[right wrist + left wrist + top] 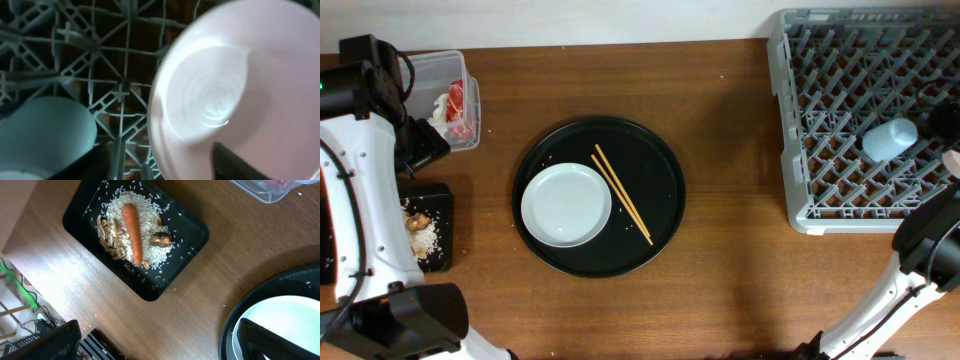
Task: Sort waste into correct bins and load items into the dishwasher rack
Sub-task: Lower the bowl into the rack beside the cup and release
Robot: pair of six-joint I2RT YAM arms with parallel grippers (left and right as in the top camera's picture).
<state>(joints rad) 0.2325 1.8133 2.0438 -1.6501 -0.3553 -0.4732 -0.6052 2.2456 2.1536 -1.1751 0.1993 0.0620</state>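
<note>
The orange carrot (pixel 132 225) lies on pale rice (pixel 150 245) in the flat black tray (pixel 85 210), also seen in the overhead view (pixel 442 200). The clear tub (pixel 460 70) holds the red wrapper (pixel 458 110) and white tissue (pixel 440 110). A white plate-like bowl (pixel 566 205) and two chopsticks (pixel 622 195) lie on the round black tray. My left gripper (pixel 160 345) is open and empty above the table beside that tray. My right gripper (pixel 165 160) is closing on a second pale bowl (pixel 240 85) on edge over the grey rack (pixel 800 120), beside the light-blue cup (pixel 890 138).
The round black tray (pixel 660 160) sits mid-table with stray rice grains on it. Loose rice is scattered on the wood around the flat black tray. Cables and a green stick show past the table's left edge (pixel 20 290).
</note>
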